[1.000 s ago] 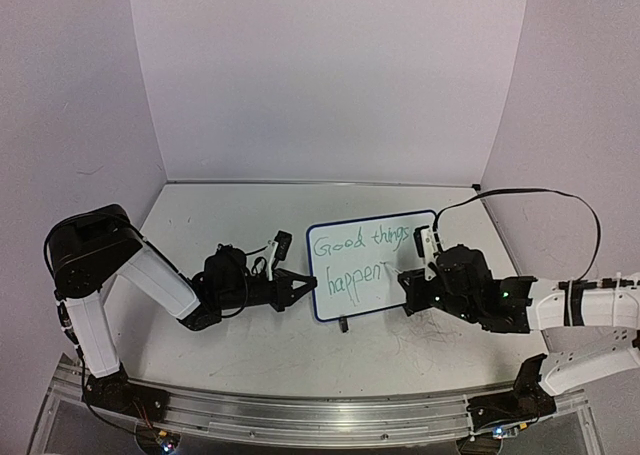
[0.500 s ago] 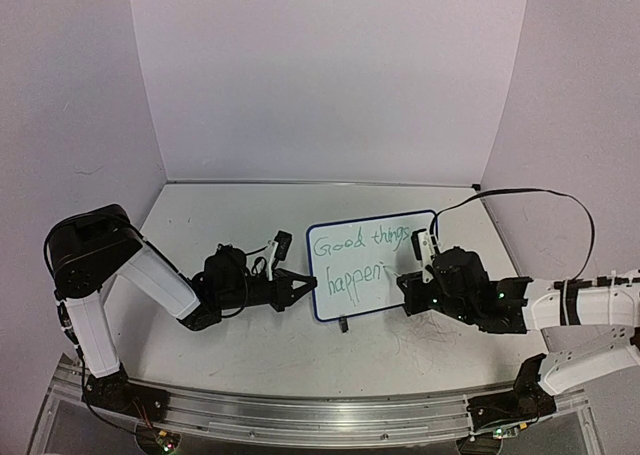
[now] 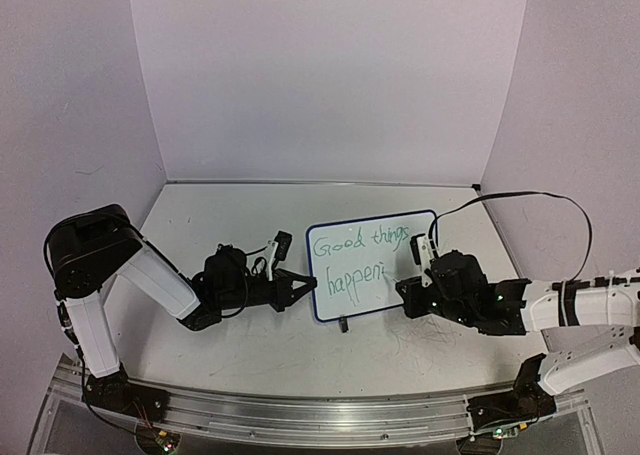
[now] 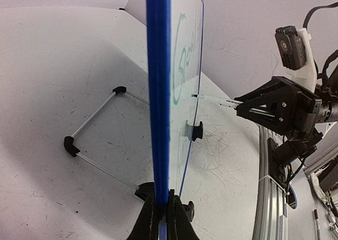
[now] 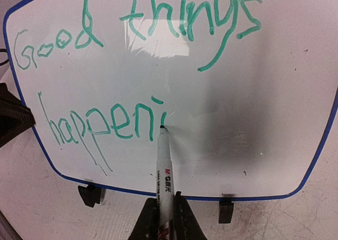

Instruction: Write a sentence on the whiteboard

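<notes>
The right jaws are clamped on a slim white marker pen (image 5: 163, 169), tip touching the small blue-framed whiteboard (image 5: 296, 92). The left jaws pinch its left frame edge, steadying it mid-surface (image 3: 230, 215). The green handwritten sentence (image 5: 113, 125) reads "Good things happeni"; by my judgement, "ng." remains.

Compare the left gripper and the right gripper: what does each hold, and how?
1. The left gripper is shut on the whiteboard by its blue edge; the right gripper is shut on a white marker.
2. The left gripper holds the whiteboard upright; the right gripper touches the marker's tip to its face, ending the unfinished sentence.
Both are shut on something thin.
</notes>
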